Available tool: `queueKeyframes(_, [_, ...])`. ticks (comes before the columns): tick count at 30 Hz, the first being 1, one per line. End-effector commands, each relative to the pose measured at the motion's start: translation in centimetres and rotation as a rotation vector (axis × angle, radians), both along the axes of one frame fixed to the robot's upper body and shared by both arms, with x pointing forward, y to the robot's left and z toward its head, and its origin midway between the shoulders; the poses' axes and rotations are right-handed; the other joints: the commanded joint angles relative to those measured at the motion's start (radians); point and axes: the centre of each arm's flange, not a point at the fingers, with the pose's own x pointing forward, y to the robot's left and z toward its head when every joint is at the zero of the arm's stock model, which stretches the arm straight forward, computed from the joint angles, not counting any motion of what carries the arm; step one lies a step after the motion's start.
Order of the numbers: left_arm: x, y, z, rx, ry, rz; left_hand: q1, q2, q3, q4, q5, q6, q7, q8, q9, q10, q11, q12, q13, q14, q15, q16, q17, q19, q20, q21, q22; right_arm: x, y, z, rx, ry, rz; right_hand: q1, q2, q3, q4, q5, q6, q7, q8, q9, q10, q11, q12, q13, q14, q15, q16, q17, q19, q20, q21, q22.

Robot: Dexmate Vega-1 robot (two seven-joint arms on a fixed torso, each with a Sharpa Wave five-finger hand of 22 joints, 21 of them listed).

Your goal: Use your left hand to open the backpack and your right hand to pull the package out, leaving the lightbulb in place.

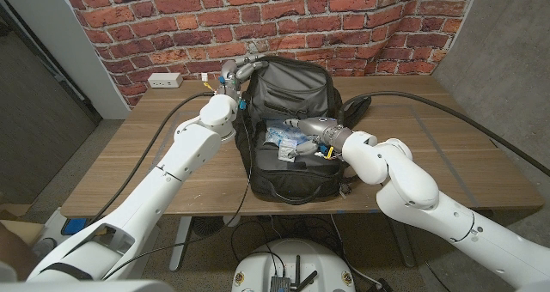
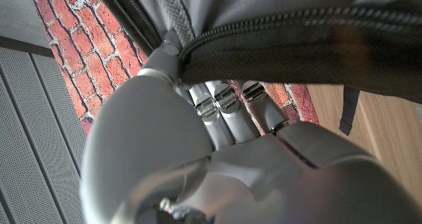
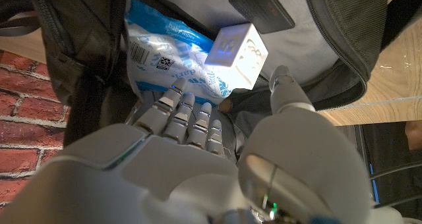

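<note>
A black and grey backpack (image 1: 292, 94) lies open in the middle of the table, its front flap lifted toward the brick wall. My left hand (image 1: 234, 72) grips the flap's zippered edge (image 2: 277, 33) at its far left corner, fingers (image 2: 221, 105) curled under it. My right hand (image 1: 302, 127) reaches into the open compartment. Its fingers (image 3: 181, 112) stretch to the lower edge of a blue and white package (image 3: 158, 49), with the thumb (image 3: 283, 85) spread apart and nothing pinched. A white lightbulb box (image 3: 239, 48) lies on the package.
A white power strip (image 1: 163, 80) sits at the table's far left by the wall. A black cable (image 1: 430, 103) runs across the right side of the table. A backpack strap (image 1: 357, 107) sticks out to the right.
</note>
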Motion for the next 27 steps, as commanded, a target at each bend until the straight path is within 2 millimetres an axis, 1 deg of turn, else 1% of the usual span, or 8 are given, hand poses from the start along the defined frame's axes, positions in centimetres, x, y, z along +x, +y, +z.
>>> queueKeyframes(1, [-0.2, 0.0, -0.2, -0.01, -0.002, 0.0, 0.001, 0.01, 0.011, 0.004, 0.006, 0.006, 0.006, 0.005, 0.001, 0.011, -0.003, 0.006, 0.01, 0.008, 0.0, 0.007, 0.004, -0.002, -0.095, -0.003, -0.001, 0.9, 0.8, 0.4, -0.026, 0.05, -0.045, 0.003, 0.0, -0.005, 0.0, 0.006, -0.009, 0.001, 0.003, 0.002, -0.002, 0.003, 0.005, 0.004, 0.013, -0.047, 0.003, -0.001, 0.0, 0.005, 0.005, 0.003])
queueKeyframes(15, [-0.6, -0.7, 0.2, -0.005, -0.016, -0.015, 0.001, 0.01, 0.011, 0.004, 0.006, 0.005, 0.006, 0.005, 0.001, 0.013, -0.003, 0.006, 0.01, 0.007, 0.0, 0.007, 0.004, -0.002, -0.095, -0.005, -0.001, 1.8, 1.5, 1.1, -0.039, 0.118, -0.06, 0.001, 0.0, -0.01, 0.001, 0.006, -0.011, 0.014, 0.007, 0.002, -0.002, 0.007, 0.008, 0.004, 0.017, -0.044, 0.004, 0.0, 0.007, 0.003, 0.008, 0.003])
queueKeyframes(24, [-0.7, -0.6, -0.1, -0.01, -0.014, -0.01, 0.001, 0.01, 0.011, 0.004, 0.006, 0.005, 0.006, 0.005, 0.001, 0.011, -0.007, 0.005, 0.01, 0.007, 0.0, 0.007, 0.004, -0.001, -0.095, -0.006, -0.001, 2.4, 2.0, 1.4, -0.068, 0.177, -0.091, -0.003, -0.001, -0.015, 0.004, 0.004, -0.015, 0.02, 0.008, 0.003, 0.0, 0.008, 0.01, 0.005, 0.017, -0.042, 0.005, 0.0, 0.008, 0.004, 0.009, 0.003])
queueKeyframes(25, [-0.7, -0.6, -0.1, -0.01, -0.011, -0.007, 0.001, 0.01, 0.011, 0.004, 0.006, 0.005, 0.006, 0.005, 0.001, 0.011, -0.006, 0.005, 0.01, 0.007, 0.0, 0.007, 0.004, -0.001, -0.095, -0.006, -0.001, 2.5, 1.9, 1.3, -0.12, 0.166, -0.116, -0.003, -0.001, -0.016, 0.004, 0.004, -0.015, 0.02, 0.008, 0.003, 0.001, 0.008, 0.01, 0.005, 0.017, -0.042, 0.005, 0.0, 0.008, 0.004, 0.008, 0.003])
queueKeyframes(27, [-0.7, -0.7, -0.3, -0.013, -0.011, -0.01, 0.001, 0.01, 0.011, 0.004, 0.006, 0.006, 0.006, 0.005, 0.001, 0.012, -0.004, 0.006, 0.01, 0.008, 0.0, 0.007, 0.004, -0.001, -0.095, -0.006, -0.001, 2.5, 2.0, 1.4, -0.102, 0.174, -0.116, -0.004, -0.002, -0.017, 0.004, 0.003, -0.014, 0.021, 0.009, 0.003, 0.003, 0.007, 0.012, 0.005, 0.02, -0.039, 0.006, 0.0, 0.01, 0.005, 0.009, 0.003])
